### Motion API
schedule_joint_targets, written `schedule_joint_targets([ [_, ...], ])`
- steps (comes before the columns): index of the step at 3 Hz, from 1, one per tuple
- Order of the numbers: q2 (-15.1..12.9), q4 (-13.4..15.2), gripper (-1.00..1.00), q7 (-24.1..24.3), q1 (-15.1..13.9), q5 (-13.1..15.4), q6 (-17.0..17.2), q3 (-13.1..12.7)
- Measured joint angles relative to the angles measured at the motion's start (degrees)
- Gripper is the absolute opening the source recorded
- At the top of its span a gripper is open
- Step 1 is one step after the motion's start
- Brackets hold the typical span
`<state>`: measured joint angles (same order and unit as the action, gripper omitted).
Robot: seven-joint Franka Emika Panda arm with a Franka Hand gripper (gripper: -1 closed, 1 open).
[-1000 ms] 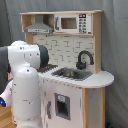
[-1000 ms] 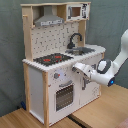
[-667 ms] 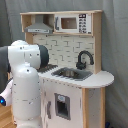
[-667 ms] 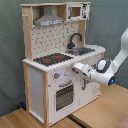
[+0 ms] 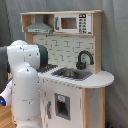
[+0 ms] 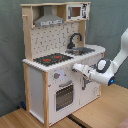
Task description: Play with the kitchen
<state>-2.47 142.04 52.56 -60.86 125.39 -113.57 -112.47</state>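
Second exterior view shows us the kitchen (image 6: 55,65) standing on a wooden floor (image 6: 100,112), stovetop (image 6: 52,59) toward that second exterior view's left. The gripper (image 6: 76,67) has stayed almost still over the last second and now sits just beside the knobs (image 6: 56,76); we cannot tell how its jaws stand. In the first exterior view the arm (image 5: 25,80) hides the kitchen's (image 5: 75,70) left part.
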Motion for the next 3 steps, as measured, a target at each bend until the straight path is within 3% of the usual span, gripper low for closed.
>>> schedule_joint_targets([
  [3,0.65,0.1,-1.0,-19.83,0.01,0.0,0.51,-0.11],
])
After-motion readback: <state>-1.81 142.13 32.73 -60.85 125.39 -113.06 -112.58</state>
